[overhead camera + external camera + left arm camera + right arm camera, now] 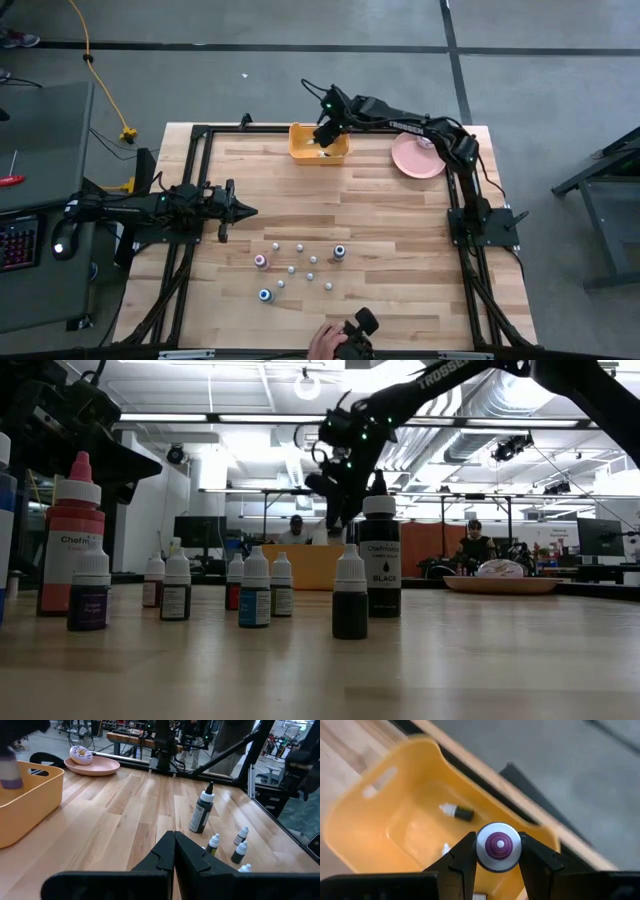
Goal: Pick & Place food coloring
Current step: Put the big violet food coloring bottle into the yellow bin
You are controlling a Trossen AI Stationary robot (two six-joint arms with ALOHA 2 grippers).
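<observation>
Your right gripper (498, 851) is clamped on one large food coloring bottle (498, 846), hanging over the yellow bin (318, 142) at the far edge of the table. From the right wrist camera you look straight down its round, ridged whitish cap with a purple dot at the centre, so the bottle's long axis runs in line with the wrist camera's line of sight, into the bin's opening. The two dark fingers (462, 854) press its sides.

The bin is smooth, glossy plastic with rounded corners and a slot handle cut in one wall. At least one dark bottle with a white tip (457, 811) lies on its side on the bin floor; a second pale shape beside it is too cut off to tell.

The rest of the food coloring bottles (298, 266) stand upright in a loose scatter on the near half of the pale wooden plank table (380, 230), caps up. Among them a tall black bottle (379, 555) and a tall pink-red one (72, 532) rise above the small ones.

Your left gripper (174, 851) waits at the table's left side with its fingers pressed together, holding nothing.

A pink plate (415, 157) sits right of the bin.
</observation>
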